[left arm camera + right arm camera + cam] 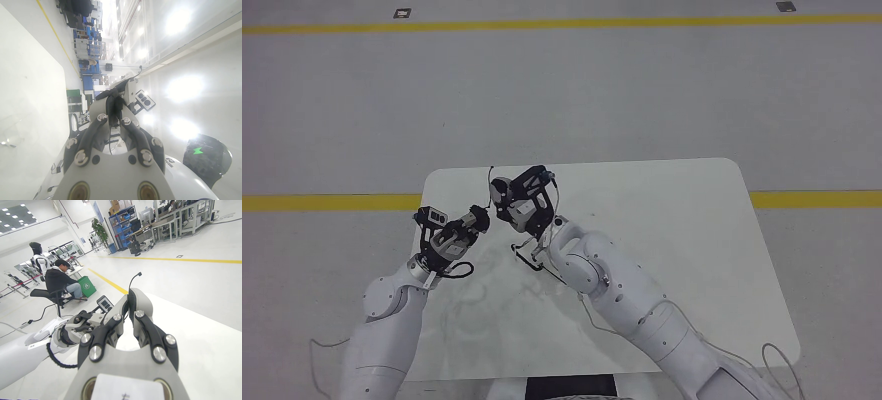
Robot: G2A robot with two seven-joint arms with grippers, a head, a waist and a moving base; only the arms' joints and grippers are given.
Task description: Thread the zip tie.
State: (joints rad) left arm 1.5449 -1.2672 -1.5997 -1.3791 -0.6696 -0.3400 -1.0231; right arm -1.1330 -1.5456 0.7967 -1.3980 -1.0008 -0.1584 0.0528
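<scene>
Clamping the zip tie (129,285) upright in the right jaws, head end free toward twelve o'clock, over the desk's (662,250) ten o'clock area. Pressing the left jaws together at eight o'clock of those, apparently on its tail, probably for steering into the head.

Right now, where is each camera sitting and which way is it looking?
Top view: above the arms, looking down at the table; both arms show, left fingers facing right fingers.
Left wrist view: on the left wrist, looking along its fingers past the table into the room.
Right wrist view: on the right wrist, looking along its fingers, shut on the zip tie, across the table; the left arm shows too.
Shared: top and right wrist views both show the zip tie.
</scene>
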